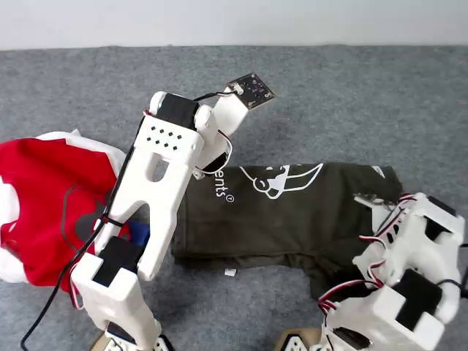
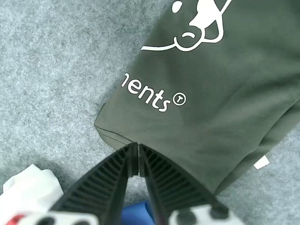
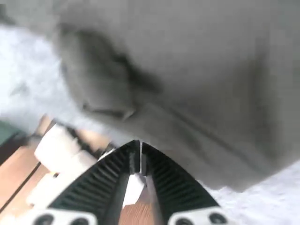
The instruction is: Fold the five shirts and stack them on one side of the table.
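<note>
A dark olive shirt point(image 1: 292, 212) with white print lies partly folded in the middle of the grey table. My left gripper point(image 2: 138, 149) is shut, its tips right at the hem beside the shirt's corner point(image 2: 101, 126); no cloth shows between the fingers. In the high view it sits at the shirt's far left corner point(image 1: 213, 165). My right gripper point(image 3: 139, 146) is shut close under a bulging fold of the olive shirt point(image 3: 187, 70), near the table's front edge. That arm point(image 1: 409, 248) stands over the shirt's near right part.
A pile of red and white shirts point(image 1: 36, 190) lies at the left, with a bit of blue cloth point(image 1: 139, 232) beside the left arm. A small white tag point(image 1: 230, 273) lies at the shirt's near hem. Bare grey mat stretches across the far side.
</note>
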`<state>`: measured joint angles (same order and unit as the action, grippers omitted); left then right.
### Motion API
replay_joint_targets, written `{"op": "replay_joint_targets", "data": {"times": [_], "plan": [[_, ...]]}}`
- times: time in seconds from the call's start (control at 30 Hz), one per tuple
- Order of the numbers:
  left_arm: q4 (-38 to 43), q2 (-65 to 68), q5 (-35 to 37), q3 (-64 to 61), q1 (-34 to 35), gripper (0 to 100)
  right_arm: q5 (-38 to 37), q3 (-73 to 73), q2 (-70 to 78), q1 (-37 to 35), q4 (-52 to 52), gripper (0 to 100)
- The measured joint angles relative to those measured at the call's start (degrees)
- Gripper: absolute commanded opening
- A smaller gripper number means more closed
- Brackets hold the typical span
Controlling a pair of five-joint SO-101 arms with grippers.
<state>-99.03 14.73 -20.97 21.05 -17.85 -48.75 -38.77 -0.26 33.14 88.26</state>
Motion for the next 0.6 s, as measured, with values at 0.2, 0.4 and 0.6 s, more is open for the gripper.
{"op": "replay_joint_targets", "data": {"times": [0.2, 0.4, 0.6], "plan": [[0.0, 0.0, -0.1, 0.0, 0.0, 1, -1.5, 1.7, -9.1, 0.1, 1.8, 0.9], [0.0, 0.0, -1.4, 0.0, 0.0, 1, -1.6, 3.7, -12.0, 0.1, -7.9, 0.9], [-0.1, 0.0, -1.5, 0.0, 0.0, 1, -1.6, -2.5, -3.7, 0.1, -16.5, 0.9]]}}
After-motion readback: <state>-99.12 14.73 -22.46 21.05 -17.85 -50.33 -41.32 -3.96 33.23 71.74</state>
